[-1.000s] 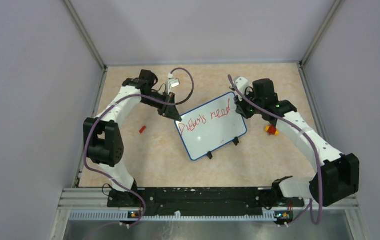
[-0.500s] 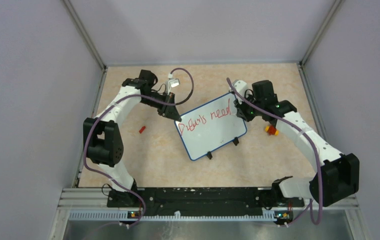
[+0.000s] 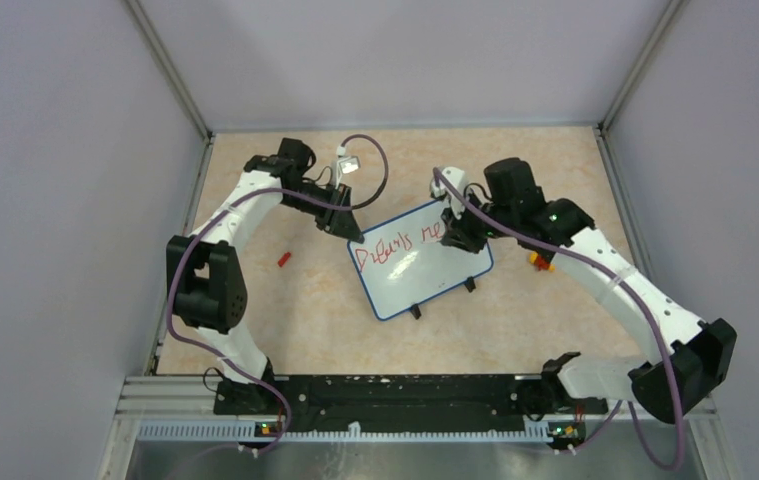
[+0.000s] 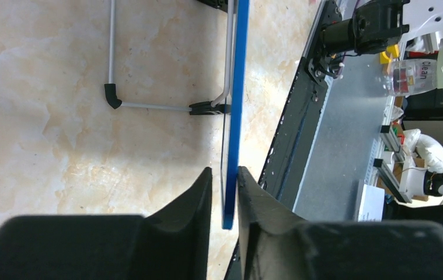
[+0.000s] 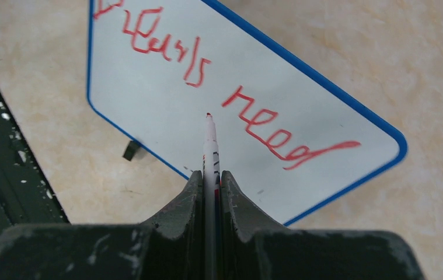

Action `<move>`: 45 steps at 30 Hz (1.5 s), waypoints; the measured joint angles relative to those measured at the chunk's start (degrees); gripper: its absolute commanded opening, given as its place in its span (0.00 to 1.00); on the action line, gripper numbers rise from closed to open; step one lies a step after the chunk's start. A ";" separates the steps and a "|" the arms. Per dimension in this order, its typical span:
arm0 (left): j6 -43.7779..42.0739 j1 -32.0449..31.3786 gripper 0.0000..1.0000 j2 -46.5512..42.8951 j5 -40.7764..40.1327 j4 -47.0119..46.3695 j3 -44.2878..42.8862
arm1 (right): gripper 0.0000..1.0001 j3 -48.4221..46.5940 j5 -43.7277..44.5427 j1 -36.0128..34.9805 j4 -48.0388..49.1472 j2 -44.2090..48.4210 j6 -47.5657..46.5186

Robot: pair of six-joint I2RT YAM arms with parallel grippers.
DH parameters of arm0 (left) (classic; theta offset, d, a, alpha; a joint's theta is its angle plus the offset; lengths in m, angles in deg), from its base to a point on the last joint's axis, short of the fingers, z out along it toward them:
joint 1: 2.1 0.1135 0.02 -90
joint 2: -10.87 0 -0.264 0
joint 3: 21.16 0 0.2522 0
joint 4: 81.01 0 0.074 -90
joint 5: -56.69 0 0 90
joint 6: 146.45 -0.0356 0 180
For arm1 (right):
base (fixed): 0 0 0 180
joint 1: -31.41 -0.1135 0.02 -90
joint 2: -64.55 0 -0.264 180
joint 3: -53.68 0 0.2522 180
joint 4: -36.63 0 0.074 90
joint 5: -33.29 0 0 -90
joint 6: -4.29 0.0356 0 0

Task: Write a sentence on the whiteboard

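Observation:
The whiteboard (image 3: 425, 275), white with a blue rim, stands tilted at the table's middle. Red words of the sentence (image 3: 387, 247) run along its upper part; the right wrist view reads them as roughly "Dreams need" (image 5: 178, 55) in one line. My left gripper (image 3: 352, 228) is opening at the board's upper left corner, with the blue rim (image 4: 235, 105) between its jaws (image 4: 223, 170). My right gripper (image 3: 452, 232) is shut on a white marker (image 5: 210, 146). Its red tip sits at the board between the two words. Whether the tip touches the board I cannot tell.
A small red cap (image 3: 283, 259) lies on the table left of the board. A yellow and red object (image 3: 540, 261) lies to the right, under my right arm. The board's black feet (image 3: 417, 311) face the near side. Grey walls enclose the table.
My right gripper has moved left with the marker, from the board's right end to over its middle, and now covers part of "need" in the top view. The left arm and board have not moved.

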 measured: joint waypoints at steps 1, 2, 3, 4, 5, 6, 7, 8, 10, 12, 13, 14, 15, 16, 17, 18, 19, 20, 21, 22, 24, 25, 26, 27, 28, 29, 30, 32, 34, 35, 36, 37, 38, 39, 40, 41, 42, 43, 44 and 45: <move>-0.11 0.00 0.35 0.00 0.02 0.13 -0.09 | 0.00 0.04 -0.52 -1.62 0.04 0.00 0.48; -0.31 0.02 0.36 0.00 0.09 0.20 -0.09 | 0.00 0.09 -0.98 -2.71 0.09 -0.02 0.83; -0.50 0.07 0.36 0.00 0.11 0.37 -0.09 | 0.00 0.46 -1.42 -3.87 0.66 -0.02 1.33; -0.70 0.13 0.36 0.00 0.09 0.57 -0.07 | 0.00 0.83 -1.88 -4.94 1.22 -0.02 1.81; -0.94 0.26 0.36 0.00 0.11 0.76 -0.07 | 0.00 1.29 -2.21 -5.84 1.81 -0.07 2.23; -1.14 0.37 0.36 -0.02 0.15 0.87 -0.07 | 0.00 1.88 -2.29 -6.60 2.49 -0.09 2.56; -1.27 0.50 0.36 -0.02 0.20 1.01 -0.02 | 0.00 2.58 -2.34 -7.34 3.37 -0.17 3.08; -1.38 0.61 0.36 -0.02 0.20 1.01 0.09 | 0.00 3.15 -2.40 -7.87 4.02 -0.37 3.48; -1.42 0.81 0.34 -0.02 0.20 1.09 0.37 | 0.00 4.61 -2.40 -9.03 6.21 -0.74 4.24; -1.42 0.87 0.30 -0.02 0.22 1.09 0.79 | 0.00 6.27 -2.25 -10.19 8.52 -1.09 4.98; -1.40 0.87 0.29 -0.04 0.26 1.09 1.03 | 0.00 7.08 -2.08 -10.91 9.53 -1.31 5.42; -1.38 0.92 0.27 -0.04 0.31 1.07 1.22 | 0.00 7.67 -1.88 -11.50 10.45 -1.46 5.55; -1.33 0.92 0.25 -0.04 0.37 1.07 1.29 | 0.00 8.35 -1.38 -12.33 11.61 -1.60 5.79; -1.29 0.92 0.24 -0.04 0.52 0.96 1.36 | 0.00 9.16 -0.33 -13.60 13.03 -1.79 5.86; -1.22 0.92 0.21 -0.04 0.55 0.96 1.36 | 0.00 9.77 0.48 -14.69 13.88 -1.92 5.79; -1.18 0.92 0.20 -0.04 0.72 0.92 1.36 | 0.00 10.62 1.73 -16.20 15.17 -2.05 5.75; -1.14 0.92 0.18 -0.04 0.87 0.90 1.36 | 0.00 11.43 2.71 -17.68 16.22 -2.16 5.64; -1.11 0.92 0.16 -0.04 0.98 0.87 1.36 | 0.00 12.26 3.61 -19.06 17.31 -2.32 5.46; -1.11 0.92 0.13 -0.04 1.14 0.83 1.36 | 0.00 13.05 4.37 -20.09 18.27 -2.45 5.31; -1.09 0.92 0.10 -0.04 1.31 0.76 1.38 | 0.00 13.81 5.33 -21.07 19.06 -2.64 5.18; -1.18 0.92 0.05 -0.04 1.66 0.39 1.51 | 0.00 14.93 7.17 -22.40 20.35 -3.06 4.85; -1.22 0.92 0.03 -0.04 1.81 0.04 1.57 | 0.00 15.32 8.31 -22.93 21.07 -3.30 4.76; -1.18 0.92 0.00 -0.04 1.95 -0.26 1.62 | 0.00 15.52 9.05 -23.23 21.66 -3.48 4.72; -1.11 0.92 0.00 -0.04 2.01 -0.48 1.68 | 0.00 15.63 9.97 -23.50 22.36 -3.72 4.72; -1.01 0.92 0.00 -0.04 2.08 -0.55 1.75 | 0.00 15.78 10.82 -23.71 23.19 -3.82 4.72; -0.96 0.92 0.00 -0.04 2.21 -0.55 1.84 | 0.00 15.80 11.37 -23.74 23.69 -3.91 4.72; -0.94 0.92 0.00 -0.04 2.27 -0.55 1.88 | 0.00 15.80 11.91 -23.78 24.41 -4.02 4.74; -0.94 0.92 0.00 -0.04 2.40 -0.59 1.99 | 0.00 15.80 12.92 -23.85 25.79 -4.26 4.74; -0.94 0.92 0.00 -0.04 2.43 -0.61 2.03 | 0.00 15.80 13.84 -23.96 26.67 -4.55 4.74; -0.94 0.92 0.00 -0.07 2.43 -0.66 2.05 | 0.00 15.80 14.12 -24.04 26.84 -4.70 4.74; -0.94 0.92 0.00 -0.09 2.45 -0.68 2.10 | 0.00 15.80 14.29 -24.11 26.99 -4.90 4.72; -0.94 0.92 0.00 -0.09 2.47 -0.70 2.12 | 0.00 15.80 14.38 -24.20 27.23 -5.16 4.72; -0.94 0.92 0.00 -0.11 2.47 -0.74 2.12 | 0.00 15.80 14.53 -24.22 27.52 -5.38 4.68; -0.94 0.92 0.00 -0.13 2.47 -0.76 2.12 | 0.00 15.80 14.71 -24.22 27.74 -5.66 4.57; -0.94 0.92 0.00 -0.15 2.43 -0.79 2.16 | 0.00 15.80 14.80 -24.26 27.82 -5.90 4.48; -0.98 0.92 0.00 -0.15 2.38 -0.92 2.25 | 0.00 15.80 14.97 -24.33 27.91 -6.14 4.37; -1.01 0.96 0.00 -0.15 2.40 -1.01 2.34 | 0.00 15.80 15.08 -24.44 27.93 -6.29 4.33; -1.01 0.98 0.00 -0.15 2.40 -1.01 2.38 | 0.00 15.80 15.17 -24.57 27.93 -6.43 4.31; -1.11 1.03 0.00 -0.17 2.40 -1.05 2.43 | 0.00 15.80 15.21 -24.65 27.91 -6.47 4.28; -1.14 1.03 0.00 -0.17 2.43 -1.05 2.45 | 0.00 15.80 15.28 -24.74 27.87 -6.47 4.28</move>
